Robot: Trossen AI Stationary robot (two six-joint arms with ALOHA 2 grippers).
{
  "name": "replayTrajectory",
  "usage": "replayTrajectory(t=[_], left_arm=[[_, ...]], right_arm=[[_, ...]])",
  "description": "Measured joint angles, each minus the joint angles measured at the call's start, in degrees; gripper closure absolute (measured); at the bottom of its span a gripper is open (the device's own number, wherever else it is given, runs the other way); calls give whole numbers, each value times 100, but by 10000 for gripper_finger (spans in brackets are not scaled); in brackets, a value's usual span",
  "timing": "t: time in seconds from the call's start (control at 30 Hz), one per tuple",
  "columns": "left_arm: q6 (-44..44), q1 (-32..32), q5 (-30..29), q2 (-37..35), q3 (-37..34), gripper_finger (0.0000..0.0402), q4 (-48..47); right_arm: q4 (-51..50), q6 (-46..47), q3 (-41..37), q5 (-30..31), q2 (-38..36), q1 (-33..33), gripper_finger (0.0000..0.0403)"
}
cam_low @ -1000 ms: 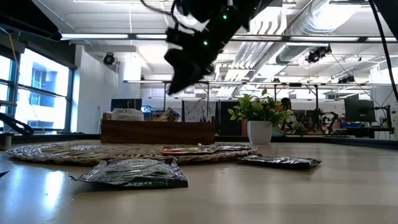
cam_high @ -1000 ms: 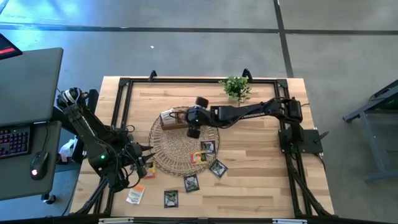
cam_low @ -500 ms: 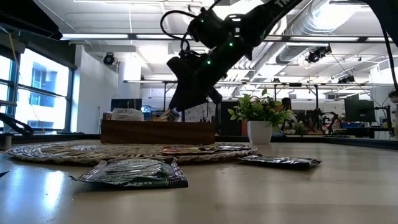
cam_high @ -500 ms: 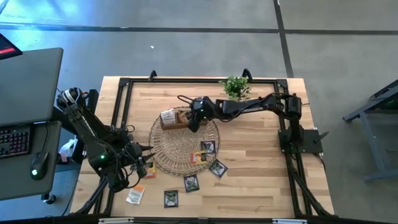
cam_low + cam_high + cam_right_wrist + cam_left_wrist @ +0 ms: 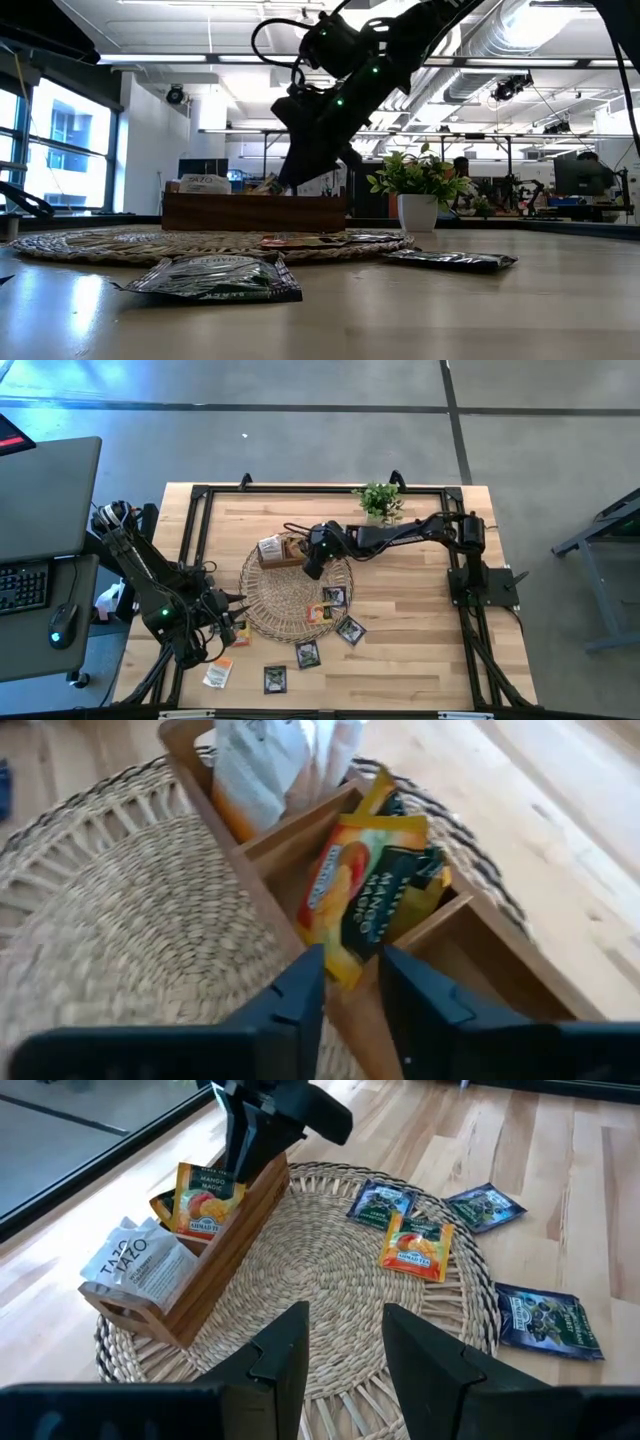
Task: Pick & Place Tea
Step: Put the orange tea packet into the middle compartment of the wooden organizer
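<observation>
A brown wooden tray [image 5: 283, 550] stands on the far part of the round woven mat [image 5: 290, 605]. It holds a white packet [image 5: 262, 765] and an orange mango tea packet [image 5: 355, 890] standing on edge in the middle compartment. My right gripper [image 5: 350, 982] slants down over that compartment, open by a narrow gap, with the packet's near corner between its fingers. More tea packets lie on the mat [image 5: 334, 596] and on the table near the front edge [image 5: 307, 654]. My left gripper [image 5: 345, 1350] waits open at the table's near left with nothing between its fingers. My right gripper stands with one finger [image 5: 300, 990] on either side of the orange packet's near lower corner [image 5: 345, 965], slanting down from the table's right. I cannot tell whether the fingers touch it. The packet stands tilted in the tray's compartment.
A small green potted plant [image 5: 380, 500] stands at the far edge, right of the tray. Black frame rails run along the table's edges [image 5: 200, 530]. An orange-and-white packet [image 5: 217, 674] lies near the left gripper. Bare wood lies to the right of the mat.
My right gripper has sunk from high over the mat down to the tray and rolled about its own line. It now hangs just above the tray's compartment with the orange packet. The packets and the tray have kept their places.
</observation>
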Motion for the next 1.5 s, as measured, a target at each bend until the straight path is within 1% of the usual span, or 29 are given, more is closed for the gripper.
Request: replayTrajectory(t=[0.17, 0.23, 0.37, 0.53, 0.6, 0.67, 0.77, 0.83, 0.93, 1.07, 1.13, 1.27, 1.4, 1.5], left_arm=[[-1, 0, 0, 0, 0, 273, -4], [-1, 0, 0, -2, 0, 273, -6], [0, 0, -1, 0, 0, 273, -17], [0, 0, -2, 0, 0, 273, -19], [0, 2, -4, 0, 0, 273, -20], [0, 2, -6, 0, 0, 273, -22], [0, 2, -7, 0, 0, 273, -22], [0, 2, -7, 0, 0, 273, -22], [0, 2, -7, 0, 0, 273, -21], [0, 2, -7, 0, 0, 273, -22], [0, 2, -7, -2, 0, 273, -22], [0, 2, -7, -2, 0, 273, -22], [0, 2, -6, -2, -1, 273, -24], [0, 2, -17, -2, -2, 273, -37]], right_arm=[[0, -99, 0, -255, 0, -6, 382], [4, -312, 0, -262, 0, -8, 397], [20, -550, 93, -137, 0, -8, 396], [-44, -1347, 583, -86, -39, -8, 398], [-379, -1743, 926, -93, -46, -8, 400], [-930, -2080, 1281, -91, -28, -8, 400], [-1814, -2276, 1605, -82, -10, -39, 401], [-2075, -2328, 1699, -72, -7, -61, 401], [-2112, -2770, 1731, -101, -7, -87, 401], [-1907, -3206, 1729, 238, 0, -90, 402], [-1770, -3353, 1729, 277, 0, -98, 402], [-1708, -3369, 1723, -114, 30, -122, 402], [-1898, -3363, 1685, 121, 184, -124, 402], [-1847, -3365, 1679, 235, 275, -126, 402]])
